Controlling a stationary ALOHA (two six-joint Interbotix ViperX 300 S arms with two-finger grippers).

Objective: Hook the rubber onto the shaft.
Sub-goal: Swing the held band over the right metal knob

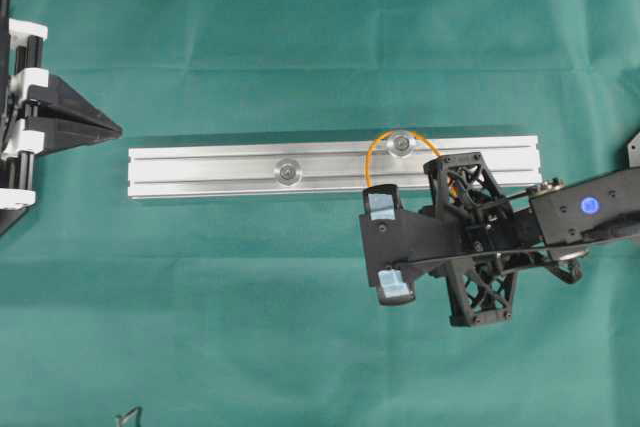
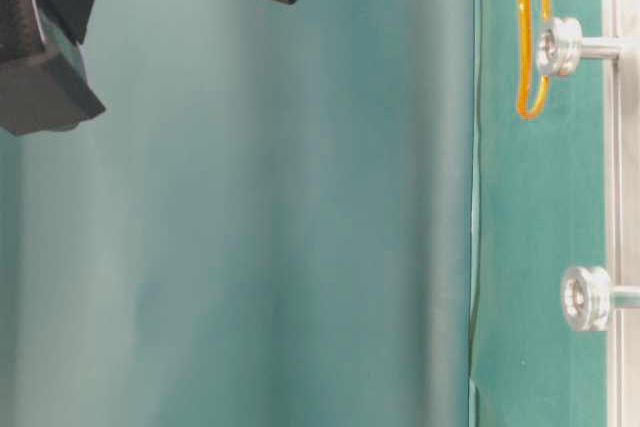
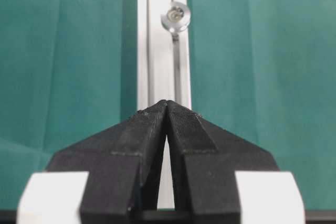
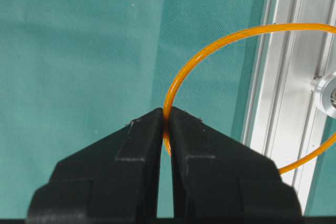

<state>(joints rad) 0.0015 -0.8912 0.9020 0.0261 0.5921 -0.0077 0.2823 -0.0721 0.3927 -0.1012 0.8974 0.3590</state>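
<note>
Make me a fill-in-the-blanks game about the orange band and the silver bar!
1. The right gripper pinches the thin ____ rubber band.
2. The long silver metal rail lies on a ____ cloth.
3. The rail carries ____ round silver pegs.
4. The left gripper is shut and holds ____.

Missing words: orange; green; two; nothing

Rail: across table middle.
Shafts: on rail.
Rubber: held just above right shaft.
</note>
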